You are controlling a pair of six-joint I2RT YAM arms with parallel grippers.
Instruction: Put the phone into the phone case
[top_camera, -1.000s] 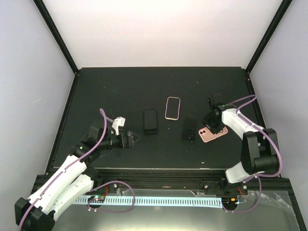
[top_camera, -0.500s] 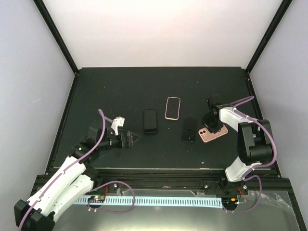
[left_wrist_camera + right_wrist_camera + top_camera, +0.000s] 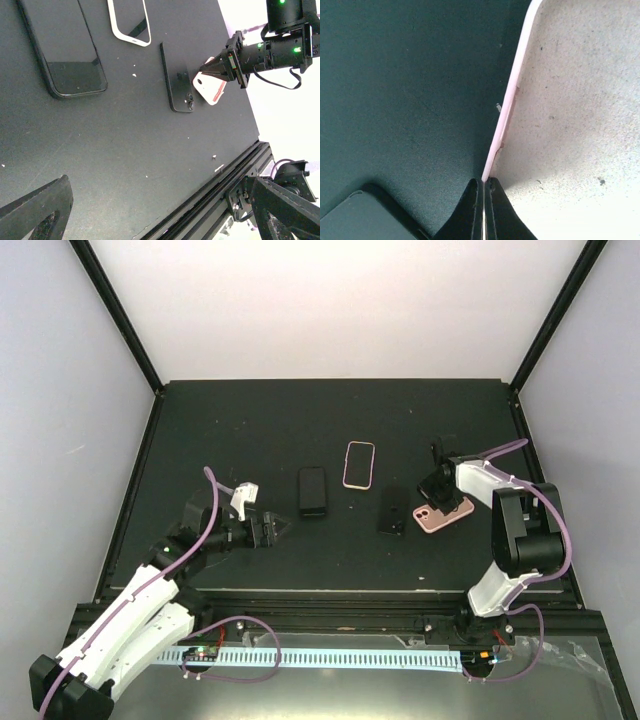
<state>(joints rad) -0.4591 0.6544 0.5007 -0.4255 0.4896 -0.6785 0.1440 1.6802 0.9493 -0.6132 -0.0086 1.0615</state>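
On the black table [image 3: 220,430], the right gripper [image 3: 483,184] is closed tight at the rim of the pink case [image 3: 447,519].
Whether it pinches that rim is unclear. The left gripper [image 3: 271,529] gapes wide, empty, near the big black phone [image 3: 312,491]. The smaller phone [image 3: 392,510] lies camera-up beside the pink case; a white-rimmed case [image 3: 359,464] sits behind.

Pink case [image 3: 448,519], black phone [image 3: 312,491], black table [image 3: 250,430]

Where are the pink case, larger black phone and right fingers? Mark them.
pink case [image 3: 445,521], top view, flat middle.
larger black phone [image 3: 312,491], top view, its middle.
right fingers [image 3: 470,215], right wrist view, left finger.
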